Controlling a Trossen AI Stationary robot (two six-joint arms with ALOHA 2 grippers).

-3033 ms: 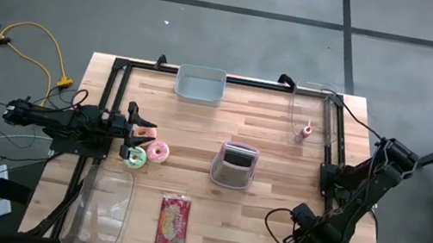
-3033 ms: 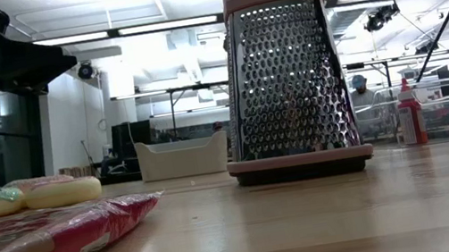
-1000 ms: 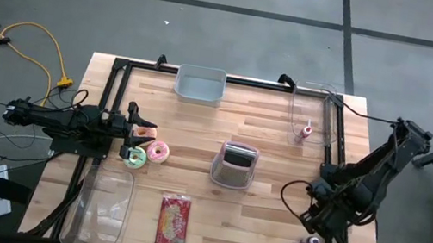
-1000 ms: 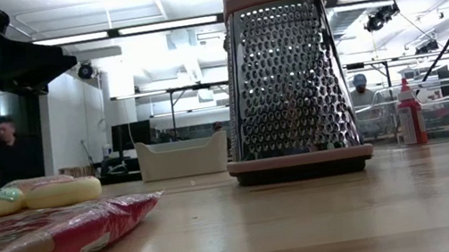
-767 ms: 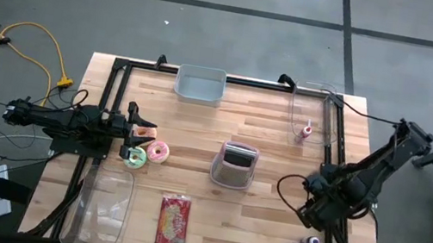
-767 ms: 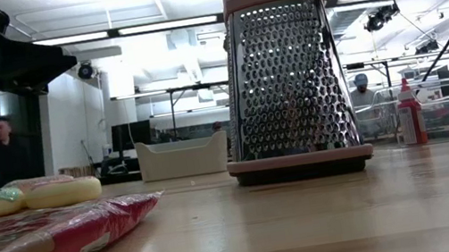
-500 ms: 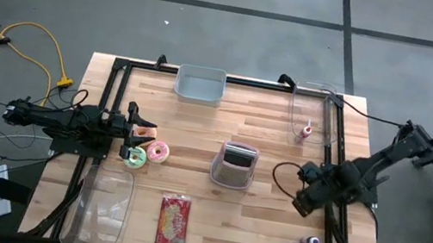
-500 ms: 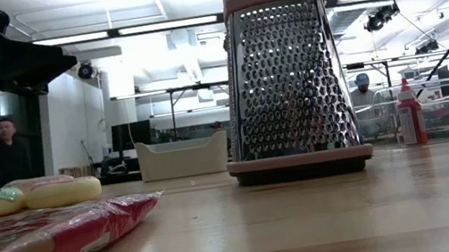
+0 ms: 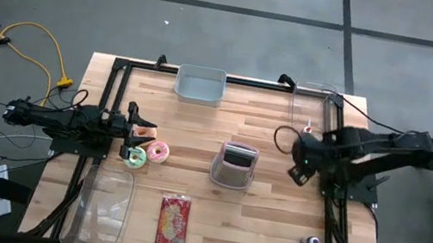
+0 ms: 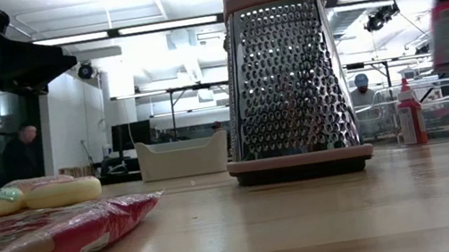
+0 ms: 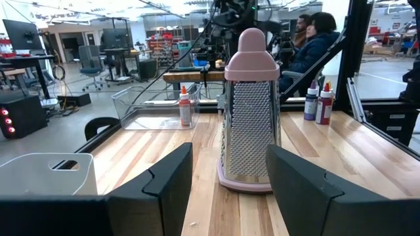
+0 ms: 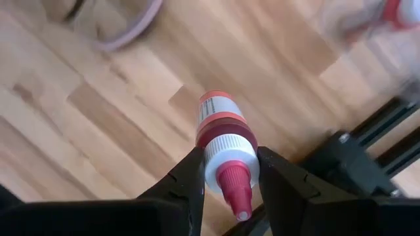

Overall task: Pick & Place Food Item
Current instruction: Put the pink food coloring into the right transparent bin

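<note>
Right gripper (image 12: 226, 172) is clamped on a small red-capped bottle (image 12: 222, 141), held in the air to the right of the pink box grater (image 9: 235, 165), above the wooden table (image 9: 261, 225). Left gripper (image 11: 226, 172) rests to the left of the grater with its fingers spread wide and nothing between them, just beside 3 donuts (image 9: 147, 153). A red snack packet (image 9: 173, 221) lies on the near side of the grater.

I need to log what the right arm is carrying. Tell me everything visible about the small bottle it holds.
The small bottle looks plastic: red-pink label band, white ribbed collar, red pointed nozzle. The right claw is shut on its collar, one finger on each side. It hangs in the air, touching nothing else, above the wooden table, right of the grater.
</note>
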